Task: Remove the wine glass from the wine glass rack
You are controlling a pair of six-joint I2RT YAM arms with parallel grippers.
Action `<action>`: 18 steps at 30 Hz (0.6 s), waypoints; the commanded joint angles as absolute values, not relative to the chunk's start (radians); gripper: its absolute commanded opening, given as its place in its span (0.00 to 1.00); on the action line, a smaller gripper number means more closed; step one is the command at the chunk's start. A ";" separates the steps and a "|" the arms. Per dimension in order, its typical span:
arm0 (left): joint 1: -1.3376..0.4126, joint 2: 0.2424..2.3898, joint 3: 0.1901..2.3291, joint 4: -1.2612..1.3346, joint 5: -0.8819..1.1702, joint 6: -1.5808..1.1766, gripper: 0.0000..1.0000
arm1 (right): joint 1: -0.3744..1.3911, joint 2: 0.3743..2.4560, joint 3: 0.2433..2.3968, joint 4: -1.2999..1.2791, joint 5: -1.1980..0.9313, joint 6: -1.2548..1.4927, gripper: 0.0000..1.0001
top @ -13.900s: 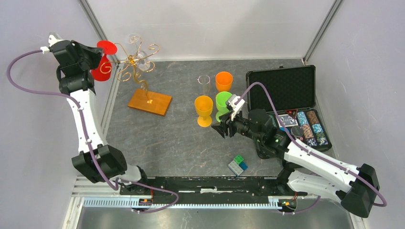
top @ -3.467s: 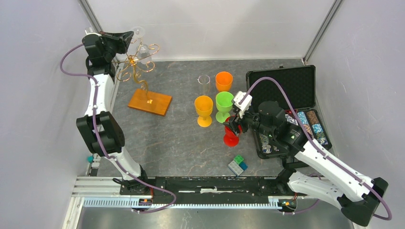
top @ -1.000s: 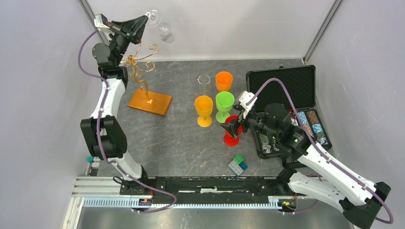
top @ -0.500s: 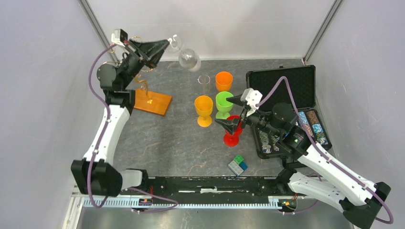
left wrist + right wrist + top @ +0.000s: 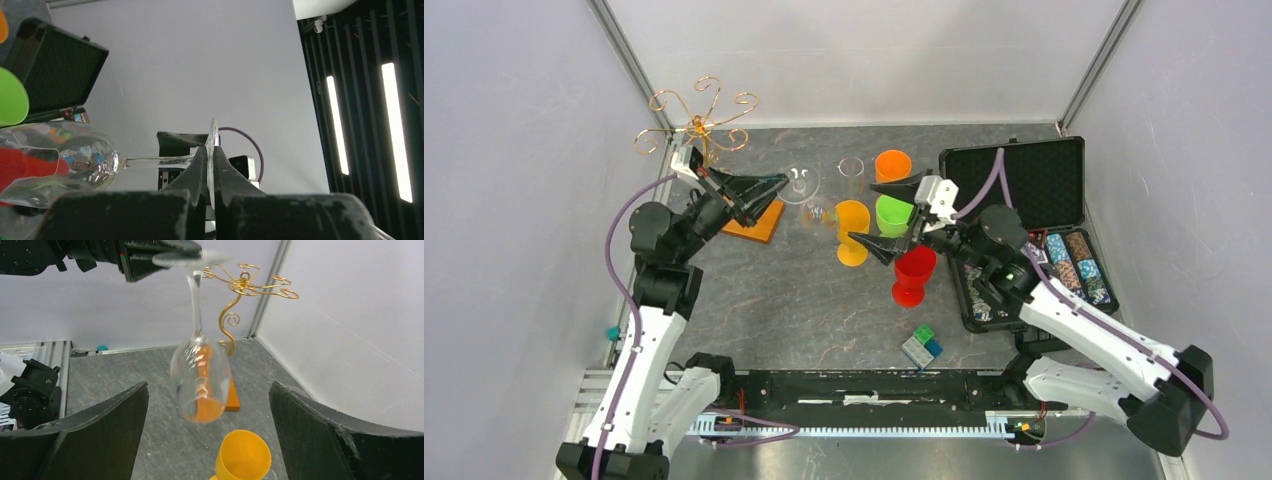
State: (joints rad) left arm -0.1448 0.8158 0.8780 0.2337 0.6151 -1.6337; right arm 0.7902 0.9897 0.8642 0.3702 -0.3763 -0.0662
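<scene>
The clear wine glass (image 5: 809,200) is off the gold wire wine glass rack (image 5: 698,122). It hangs bowl down over the table. My left gripper (image 5: 780,182) is shut on its flat foot. In the left wrist view the gripper (image 5: 210,149) pinches the foot disc edge-on, with the bowl (image 5: 60,155) out to the left. My right gripper (image 5: 879,216) is open and empty, facing the glass. In the right wrist view the glass (image 5: 200,377) hangs between my open fingers (image 5: 100,425), apart from both. The rack (image 5: 245,285) stands behind it.
The rack's orange base (image 5: 767,218) is partly hidden by my left arm. A yellow goblet (image 5: 851,225), green goblet (image 5: 892,212), orange cup (image 5: 892,165), red goblet (image 5: 914,272) and clear tumbler (image 5: 852,170) stand mid-table. An open black chip case (image 5: 1014,185) is right; a small block (image 5: 921,345) lies in front.
My left arm lifted the clear glass off the rack and carried it right and down toward the middle. My right gripper let go of the red goblet, opened and rose toward the glass.
</scene>
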 commanded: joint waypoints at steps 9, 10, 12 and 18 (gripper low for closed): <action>-0.150 0.667 0.818 0.077 0.681 -1.618 0.02 | 0.828 1.220 0.995 0.610 -0.586 0.043 0.82; -0.150 0.667 0.818 0.077 0.680 -1.618 0.02 | 0.836 1.233 0.993 0.616 -0.587 0.052 0.79; -0.150 0.673 0.824 0.072 0.677 -1.612 0.02 | 0.849 1.251 0.984 0.651 -0.593 0.092 0.75; -0.150 0.674 0.846 0.044 0.693 -1.579 0.02 | 0.877 1.316 0.995 0.776 -0.605 0.214 0.62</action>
State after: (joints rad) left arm -0.1482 0.6834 0.8139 0.0330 0.6647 -1.6253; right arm 0.8612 1.2839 0.9535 0.6502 -0.5785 0.1173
